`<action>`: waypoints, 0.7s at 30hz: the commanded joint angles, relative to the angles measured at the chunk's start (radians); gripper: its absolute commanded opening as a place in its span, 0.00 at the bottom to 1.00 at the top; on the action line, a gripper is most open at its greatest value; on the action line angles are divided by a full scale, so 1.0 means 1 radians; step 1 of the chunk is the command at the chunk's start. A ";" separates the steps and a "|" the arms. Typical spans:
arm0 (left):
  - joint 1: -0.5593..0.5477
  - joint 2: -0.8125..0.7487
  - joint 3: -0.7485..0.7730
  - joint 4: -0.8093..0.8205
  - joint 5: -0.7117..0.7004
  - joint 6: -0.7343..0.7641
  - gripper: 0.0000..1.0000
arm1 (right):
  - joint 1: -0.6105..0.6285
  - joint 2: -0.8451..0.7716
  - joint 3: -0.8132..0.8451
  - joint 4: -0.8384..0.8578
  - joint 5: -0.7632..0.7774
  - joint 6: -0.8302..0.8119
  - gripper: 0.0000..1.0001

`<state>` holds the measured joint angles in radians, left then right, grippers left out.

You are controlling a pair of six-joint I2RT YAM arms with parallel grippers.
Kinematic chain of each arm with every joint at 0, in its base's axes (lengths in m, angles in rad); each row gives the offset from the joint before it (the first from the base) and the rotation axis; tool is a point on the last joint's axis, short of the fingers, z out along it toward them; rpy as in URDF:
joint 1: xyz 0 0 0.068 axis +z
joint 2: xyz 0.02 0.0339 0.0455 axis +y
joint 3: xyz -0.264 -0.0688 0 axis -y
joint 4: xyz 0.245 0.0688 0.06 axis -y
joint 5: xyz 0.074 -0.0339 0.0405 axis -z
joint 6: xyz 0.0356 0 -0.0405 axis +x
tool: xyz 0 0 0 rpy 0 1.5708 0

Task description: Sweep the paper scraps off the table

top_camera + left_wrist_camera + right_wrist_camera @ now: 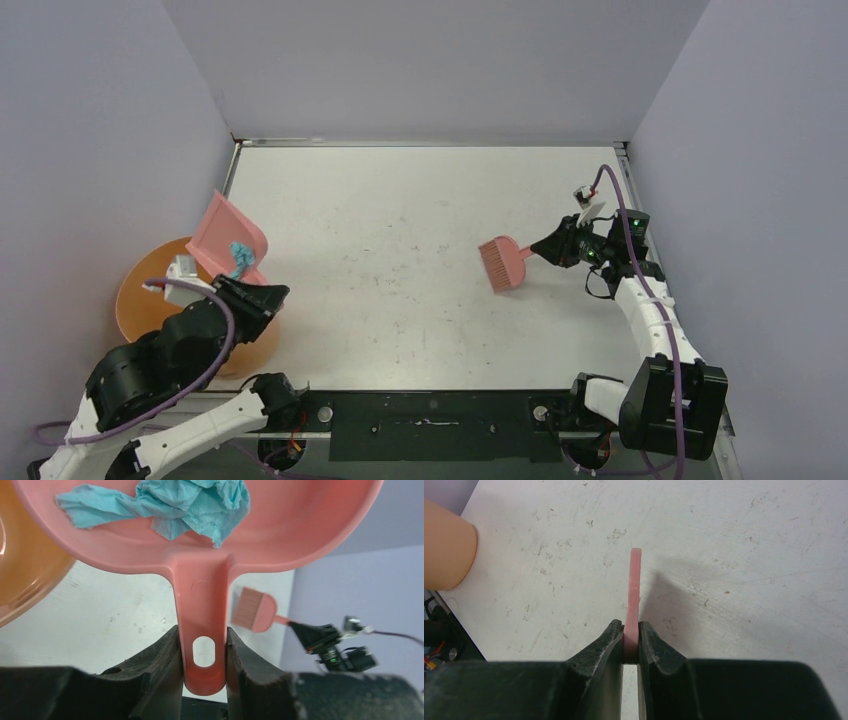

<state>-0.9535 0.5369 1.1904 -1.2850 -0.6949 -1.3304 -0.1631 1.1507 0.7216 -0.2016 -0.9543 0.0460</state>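
One teal paper scrap (pixel 175 505) lies crumpled in the pan of the pink dustpan (pixel 300 535). In the top view the teal scrap (pixel 240 258) and the dustpan (pixel 222 232) are tilted up over the orange bucket (pixel 140 300) at the table's left edge. My left gripper (pixel 204 652) is shut on the dustpan's handle. My right gripper (pixel 631 642) is shut on the thin handle of the pink brush (pixel 634 587). From above, the brush (pixel 505 262) hangs over the right half of the white table (pixel 400 210), held by the right gripper (pixel 545 250).
The orange bucket (pixel 25 580) stands on the table at its front left corner, under the dustpan; the orange bucket (pixel 446 545) also shows at the left of the right wrist view. Grey walls enclose the table on three sides. The tabletop carries dark scuff marks.
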 commanded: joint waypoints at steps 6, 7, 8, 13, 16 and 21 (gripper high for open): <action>0.000 -0.403 -0.329 0.432 -0.064 -0.360 0.00 | -0.006 -0.003 -0.001 0.057 -0.030 -0.026 0.05; 0.000 -0.428 -0.361 0.490 -0.058 -0.364 0.00 | -0.006 -0.002 -0.002 0.057 -0.030 -0.025 0.05; 0.001 -0.445 -0.388 0.525 -0.055 -0.378 0.00 | -0.006 -0.002 -0.002 0.057 -0.029 -0.026 0.05; 0.002 -0.472 -0.418 0.530 -0.077 -0.399 0.00 | -0.006 -0.005 -0.003 0.056 -0.029 -0.026 0.05; 0.002 -0.449 -0.371 0.470 -0.098 -0.387 0.00 | -0.007 -0.008 -0.004 0.056 -0.028 -0.028 0.05; 0.001 -0.451 -0.360 0.536 -0.103 -0.311 0.00 | -0.007 -0.004 -0.004 0.056 -0.028 -0.029 0.05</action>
<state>-0.9524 0.0860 0.7933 -0.8547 -0.7795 -1.6863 -0.1631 1.1564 0.7216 -0.2020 -0.9543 0.0383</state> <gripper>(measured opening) 0.287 0.129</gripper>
